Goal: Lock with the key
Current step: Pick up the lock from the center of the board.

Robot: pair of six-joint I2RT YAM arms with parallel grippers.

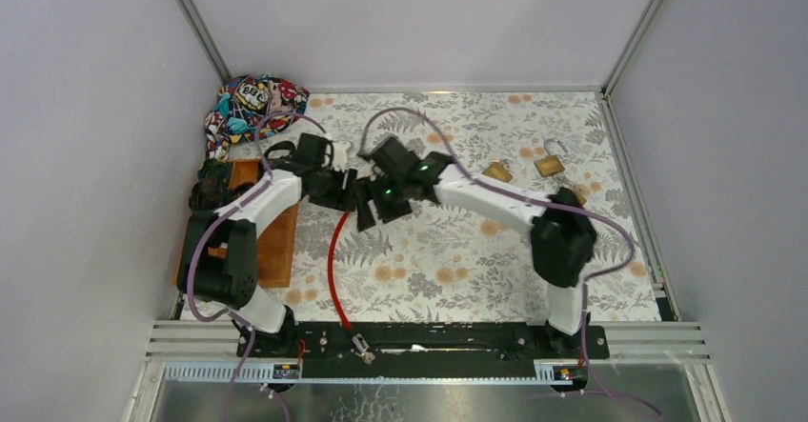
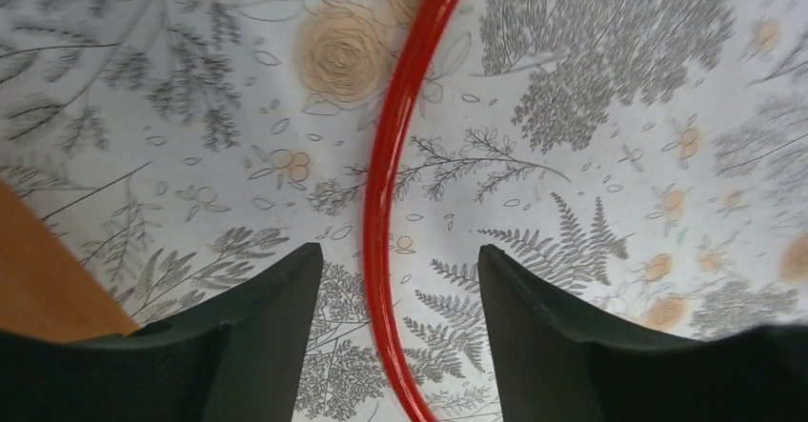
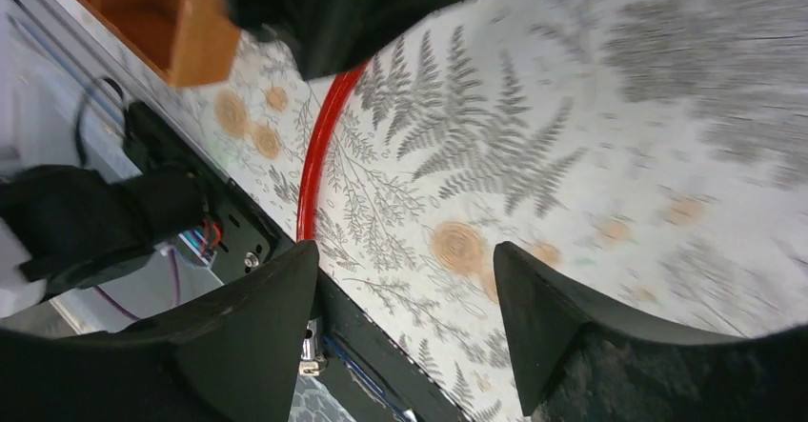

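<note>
A red cable (image 1: 333, 258) lies in a curve on the floral cloth, running from the grippers toward the near rail. A small metal piece (image 1: 362, 347) sits at its near end by the rail, also seen as a metal piece (image 3: 305, 346) in the right wrist view. My left gripper (image 2: 399, 251) hovers open over the red cable (image 2: 381, 203), which passes between its fingers untouched. My right gripper (image 3: 405, 251) is open and holds nothing. Both grippers meet at mid-table, left gripper (image 1: 341, 191) beside right gripper (image 1: 373, 208). The key is out of view.
Two brass padlocks (image 1: 497, 170) (image 1: 548, 165) lie at the back right. A wooden tray (image 1: 276, 243) sits along the left edge, with a colourful bag (image 1: 252, 108) behind it. The black rail (image 1: 419, 338) bounds the near side.
</note>
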